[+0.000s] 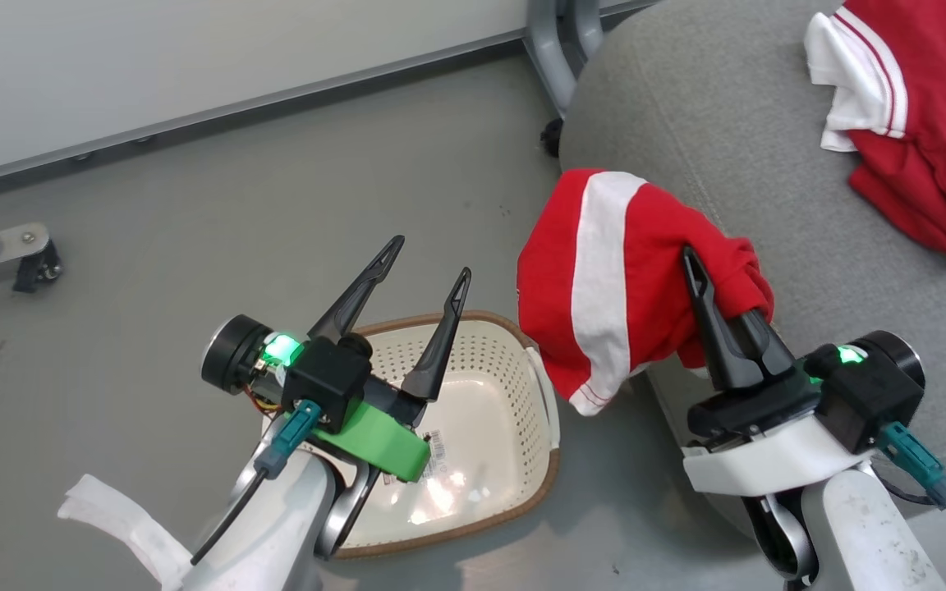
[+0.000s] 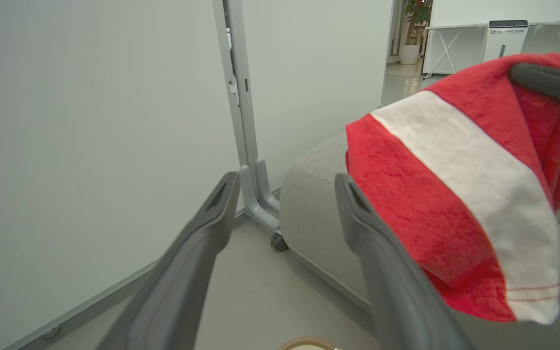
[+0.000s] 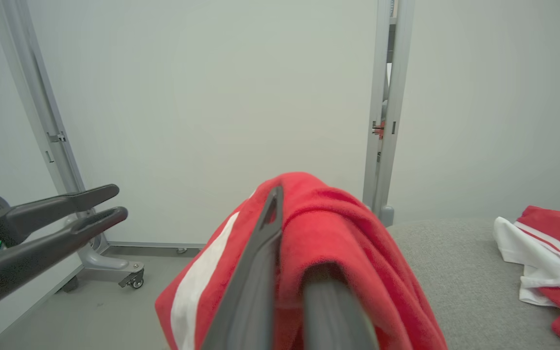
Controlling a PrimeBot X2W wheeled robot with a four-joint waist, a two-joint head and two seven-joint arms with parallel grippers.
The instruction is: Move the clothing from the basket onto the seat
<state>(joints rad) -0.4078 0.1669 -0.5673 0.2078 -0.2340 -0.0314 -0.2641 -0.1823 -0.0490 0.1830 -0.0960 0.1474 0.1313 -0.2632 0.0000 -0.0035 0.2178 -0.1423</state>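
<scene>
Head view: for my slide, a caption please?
Right gripper holds a red-and-white garment by the grey seat; left gripper open over the basket.

I count two red shirts: one shirt (image 1: 604, 271) pinched between my right fingers (image 1: 707, 312), the other shirt (image 1: 925, 123) lying past them to the right. One basket (image 1: 551, 484) sits under my spread left fingers (image 1: 440, 345). One grey seat (image 1: 686, 107).
</scene>
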